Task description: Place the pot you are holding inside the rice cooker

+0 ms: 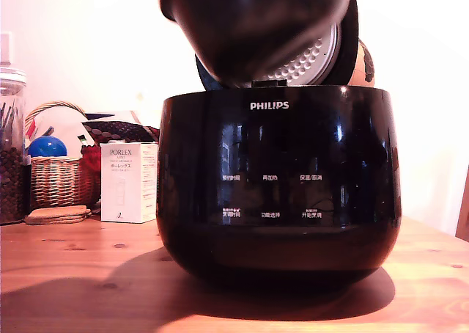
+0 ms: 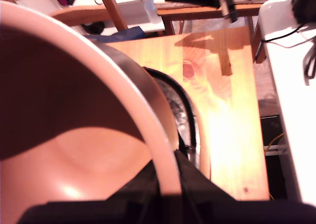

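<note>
The pot [image 1: 249, 17], dark and round-bottomed, hangs tilted at the top of the exterior view, just above the open mouth of the rice cooker [image 1: 278, 186]. Its rounded bottom is level with the cooker's rim and slightly toward the exterior view's left. The cooker is glossy black with a white PHILIPS logo, and its raised lid with a dimpled plate [image 1: 316, 58] stands behind the pot. In the wrist view the pot's pale interior [image 2: 74, 145] fills the left part of the frame. My gripper [image 2: 170, 187] is shut on its rim [image 2: 148, 115], one dark finger [image 2: 202, 192] outside. The gripper is out of the exterior view.
On the wooden table [image 1: 73, 274], at the exterior view's left, stand a white Porlex box [image 1: 128, 183], a wicker basket [image 1: 58, 179] with a blue ball, a glass jar [image 1: 11, 149] and cork coasters [image 1: 57, 214]. A chair [image 2: 111, 7] and a white desk [image 2: 296, 110] show in the wrist view.
</note>
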